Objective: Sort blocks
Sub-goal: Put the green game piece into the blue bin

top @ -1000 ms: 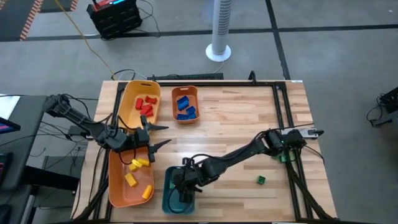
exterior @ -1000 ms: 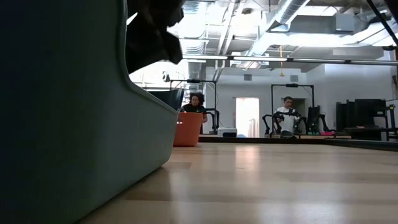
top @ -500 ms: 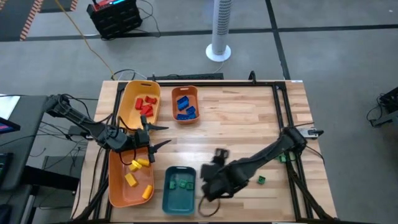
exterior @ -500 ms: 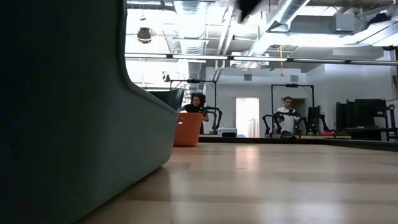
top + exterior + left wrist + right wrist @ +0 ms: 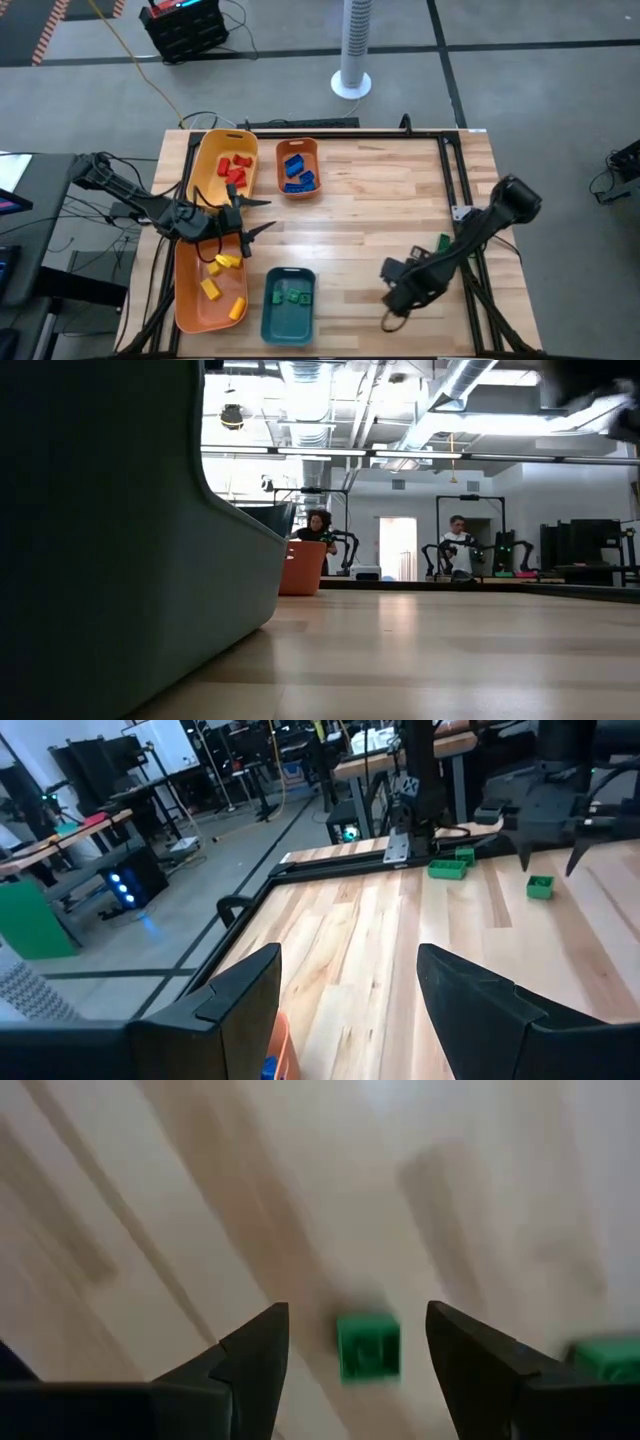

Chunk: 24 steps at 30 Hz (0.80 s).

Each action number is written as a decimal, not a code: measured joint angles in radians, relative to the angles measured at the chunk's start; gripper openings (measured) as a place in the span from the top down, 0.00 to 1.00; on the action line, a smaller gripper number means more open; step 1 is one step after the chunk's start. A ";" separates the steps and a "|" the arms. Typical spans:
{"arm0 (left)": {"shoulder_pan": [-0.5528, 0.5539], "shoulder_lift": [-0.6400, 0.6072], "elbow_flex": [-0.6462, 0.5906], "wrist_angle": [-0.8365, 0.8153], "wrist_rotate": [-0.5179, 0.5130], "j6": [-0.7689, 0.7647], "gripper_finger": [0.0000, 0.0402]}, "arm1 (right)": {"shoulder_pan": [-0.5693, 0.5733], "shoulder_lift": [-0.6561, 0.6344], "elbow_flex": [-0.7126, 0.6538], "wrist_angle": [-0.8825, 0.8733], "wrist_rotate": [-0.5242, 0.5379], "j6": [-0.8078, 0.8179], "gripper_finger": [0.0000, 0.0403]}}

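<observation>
The right gripper (image 5: 355,1355), fingers spread, hovers over a small green brick (image 5: 367,1347) (rigid, light, probably slick) at the table's four o'clock; best pinched across flat sides. The left gripper (image 5: 250,218), also spread, waits at nine o'clock.

Right gripper (image 5: 355,1342) over pale wood table (image 5: 200,1190), fingers (image 5: 250,1355) spread apart. Small green block (image 5: 367,1347) lying on the wood, framed between the two dark fingers, touching neither. Second green block (image 5: 605,1357) cut off at the frame edge, apart from the first. Whole view motion-blurred.
</observation>
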 joint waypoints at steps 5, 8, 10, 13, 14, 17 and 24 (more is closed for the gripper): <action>0.009 0.000 0.000 -0.016 0.000 -0.009 0.43 | 0.066 -0.028 -0.082 0.026 -0.021 0.018 0.39; 0.011 0.000 0.000 -0.028 0.000 -0.015 0.43 | 0.106 -0.017 -0.120 0.067 -0.021 0.031 0.39; 0.013 0.000 0.000 -0.031 0.000 -0.016 0.43 | 0.129 -0.010 -0.139 0.096 -0.021 0.062 0.39; 0.017 0.000 0.000 -0.030 0.000 -0.019 0.43 | 0.152 -0.010 -0.176 0.141 -0.019 0.099 0.39; 0.017 0.000 0.000 -0.030 0.000 -0.020 0.43 | 0.158 -0.009 -0.186 0.149 -0.017 0.105 0.39; 0.017 0.000 0.000 -0.030 0.000 -0.020 0.43 | 0.163 -0.009 -0.200 0.166 0.008 0.104 0.39; 0.017 0.000 0.000 -0.033 0.000 -0.021 0.43 | 0.137 -0.008 -0.271 0.224 0.017 0.094 0.39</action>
